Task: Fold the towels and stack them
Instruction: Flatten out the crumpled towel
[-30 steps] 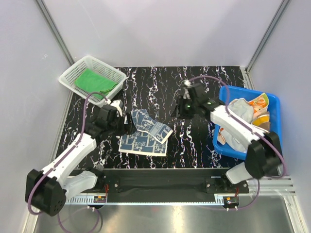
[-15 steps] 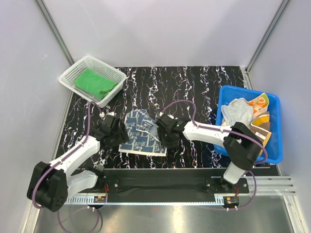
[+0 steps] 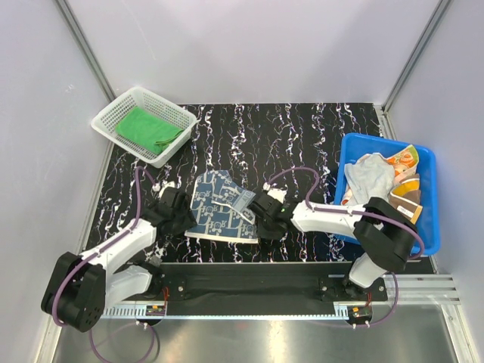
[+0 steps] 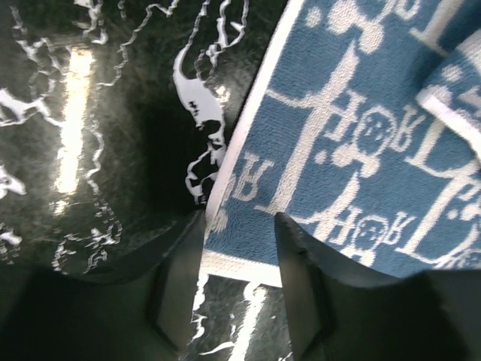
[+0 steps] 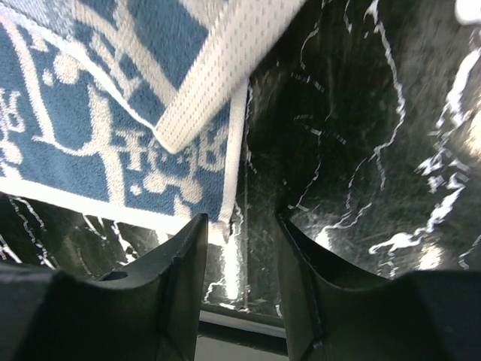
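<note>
A navy towel (image 3: 221, 212) with a pale pattern lies rumpled on the black table, its top right part folded over. My left gripper (image 3: 184, 221) is low at its near left corner. In the left wrist view the towel (image 4: 353, 150) has that corner between the open fingers (image 4: 176, 278) of the left gripper (image 4: 239, 219). My right gripper (image 3: 261, 219) is at the near right corner. The right wrist view shows the towel (image 5: 90, 135) with its corner just inside the open right gripper (image 5: 240, 222). A green towel (image 3: 147, 128) lies in the white basket (image 3: 110, 113).
A blue tub (image 3: 427, 227) at the right edge holds a heap of pale and orange printed towels (image 3: 378, 178). The white basket stands at the back left corner. The table's near edge rail (image 3: 249, 276) runs close by both grippers.
My right arm swung from the tub's side across to the navy towel's near right corner. My left gripper slid toward the near left corner and its jaws narrowed.
</note>
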### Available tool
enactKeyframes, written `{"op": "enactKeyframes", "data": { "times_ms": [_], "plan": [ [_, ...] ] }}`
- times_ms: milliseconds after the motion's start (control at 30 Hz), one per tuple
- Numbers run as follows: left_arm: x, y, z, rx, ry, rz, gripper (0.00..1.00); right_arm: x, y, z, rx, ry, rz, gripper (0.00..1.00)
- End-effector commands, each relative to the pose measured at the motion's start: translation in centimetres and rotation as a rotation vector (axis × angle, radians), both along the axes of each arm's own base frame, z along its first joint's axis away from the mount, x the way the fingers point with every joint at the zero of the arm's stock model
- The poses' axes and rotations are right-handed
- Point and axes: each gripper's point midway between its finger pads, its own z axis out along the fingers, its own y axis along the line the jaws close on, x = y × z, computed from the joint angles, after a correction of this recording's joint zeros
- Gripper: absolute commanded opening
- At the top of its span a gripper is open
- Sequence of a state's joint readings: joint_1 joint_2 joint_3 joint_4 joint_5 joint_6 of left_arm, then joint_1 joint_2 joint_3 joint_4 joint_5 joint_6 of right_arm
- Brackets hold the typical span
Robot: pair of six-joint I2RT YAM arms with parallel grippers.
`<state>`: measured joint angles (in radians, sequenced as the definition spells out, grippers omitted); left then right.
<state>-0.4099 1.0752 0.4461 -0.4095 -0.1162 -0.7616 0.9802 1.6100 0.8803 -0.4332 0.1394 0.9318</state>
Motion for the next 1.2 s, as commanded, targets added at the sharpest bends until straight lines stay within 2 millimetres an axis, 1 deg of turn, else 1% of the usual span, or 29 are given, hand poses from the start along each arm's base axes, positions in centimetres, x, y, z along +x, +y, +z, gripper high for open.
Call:
{"op": "enactKeyframes", "data": {
  "times_ms": [0, 33, 100, 133, 200, 267, 300, 333, 367, 400, 433, 467, 500, 533, 567, 600, 633, 667, 767, 800, 867, 900, 967, 1000, 1033, 1067, 1100, 1133, 1167],
  "plan": [
    [-1.8, -0.3, -1.8, -0.031, 0.067, -0.007, 0.45, -0.8, 0.4, -0.1, 0.03, -0.002, -0.067, 0.47],
    [-1.8, -0.3, -1.7, -0.037, 0.059, -0.006, 0.41, -1.5, 0.6, -0.3, 0.022, 0.008, -0.062, 0.46],
    [-1.7, -0.4, -1.5, -0.042, 0.051, -0.01, 0.35, -1.9, 1.0, -0.7, -0.004, 0.007, -0.059, 0.46],
    [-1.8, -0.4, -1.5, -0.044, 0.051, -0.012, 0.28, -2.4, 1.6, -0.6, -0.011, 0.012, -0.047, 0.46],
    [-1.8, -0.7, -1.5, -0.057, 0.048, -0.022, 0.18, -2.9, 1.3, -1.9, -0.06, 0.031, -0.056, 0.45],
    [-1.8, -0.8, -1.3, -0.065, 0.044, -0.031, 0.06, -3.6, 1.3, -2.8, -0.084, 0.048, -0.059, 0.39],
    [-1.8, -1.0, -1.2, -0.073, 0.04, -0.045, 0.01, -3.5, 1.0, -3.0, -0.092, 0.04, -0.066, 0.35],
    [-1.8, -1.2, -1.0, -0.08, 0.033, -0.055, 0.0, -3.4, 0.7, -3.0, -0.103, 0.035, -0.069, 0.24],
    [-1.5, -1.4, -0.5, -0.09, 0.012, -0.064, 0.0, -3.2, 0.5, -2.5, -0.108, 0.016, -0.074, 0.19],
    [-1.3, -1.5, -0.2, -0.09, -0.003, -0.079, 0.0, -2.6, -0.4, -2.1, -0.143, -0.02, -0.082, 0.15],
    [-1.0, -2.1, 0.7, -0.114, -0.019, -0.098, 0.0, -2.1, -0.4, -1.4, -0.141, -0.05, -0.083, 0.05],
    [-0.8, -2.2, 1.4, -0.123, -0.038, -0.104, 0.0, -1.1, -0.5, 0.1, -0.134, -0.108, -0.091, 0.0],
    [-0.7, -2.5, 2.0, -0.134, -0.048, -0.116, 0.0, -0.9, -0.9, 0.8, -0.149, -0.132, -0.077, 0.0],
    [-0.2, -2.9, 3.4, -0.149, -0.076, -0.126, 0.0, -0.3, -0.5, 2.4, -0.122, -0.163, -0.082, 0.0],
    [0.0, -3.2, 4.3, -0.163, -0.092, -0.138, 0.0, 0.2, -0.7, 3.2, -0.129, -0.194, -0.083, 0.0],
    [0.2, -3.6, 5.6, -0.181, -0.124, -0.154, 0.0, 0.2, -1.2, 3.8, -0.147, -0.201, -0.078, 0.0],
    [0.4, -3.8, 6.5, -0.187, -0.138, -0.161, 0.0, 0.4, -1.1, 4.6, -0.143, -0.218, -0.068, 0.0],
    [0.6, -4.1, 8.1, -0.196, -0.159, -0.176, 0.0, 0.6, -1.2, 5.5, -0.129, -0.235, -0.067, 0.0],
    [0.6, -4.2, 10.0, -0.199, -0.179, -0.189, 0.0, 0.5, -2.1, 6.7, -0.136, -0.253, -0.064, 0.0],
    [0.7, -4.5, 10.8, -0.218, -0.19, -0.199, 0.0, 0.3, -2.4, 6.9, -0.144, -0.248, -0.066, 0.0],
    [0.7, -5.0, 11.2, -0.24, -0.187, -0.21, 0.0, 0.1, -2.7, 7.2, -0.138, -0.247, -0.073, 0.0],
    [0.4, -5.3, 10.9, -0.256, -0.172, -0.214, 0.0, 0.0, -2.6, 7.3, -0.123, -0.242, -0.082, 0.0],
    [0.2, -5.5, 10.1, -0.268, -0.152, -0.214, 0.0, -0.6, -2.6, 6.5, -0.111, -0.211, -0.075, 0.0],
    [0.0, -5.4, 9.4, -0.27, -0.133, -0.201, 0.0, -0.7, -2.5, 6.2, -0.112, -0.2, -0.074, 0.02],
    [-0.5, -5.1, 8.0, -0.261, -0.107, -0.193, 0.0, -0.9, -2.6, 5.5, -0.126, -0.183, -0.08, 0.22],
    [-0.8, -5.0, 7.3, -0.258, -0.096, -0.19, 0.0, -1.2, -2.4, 5.2, -0.125, -0.165, -0.08, 0.3],
    [-1.0, -5.0, 6.7, -0.258, -0.084, -0.182, 0.0, -1.2, -2.2, 5.0, -0.115, -0.16, -0.091, 0.38],
    [-1.5, -4.7, 5.3, -0.249, -0.057, -0.174, 0.0, -1.2, -2.1, 4.6, -0.115, -0.154, -0.09, 0.46],
    [-1.4, -4.6, 4.7, -0.245, -0.054, -0.164, 0.0, -1.3, -1.8, 4.3, -0.103, -0.145, -0.087, 0.48]
  ]
}}
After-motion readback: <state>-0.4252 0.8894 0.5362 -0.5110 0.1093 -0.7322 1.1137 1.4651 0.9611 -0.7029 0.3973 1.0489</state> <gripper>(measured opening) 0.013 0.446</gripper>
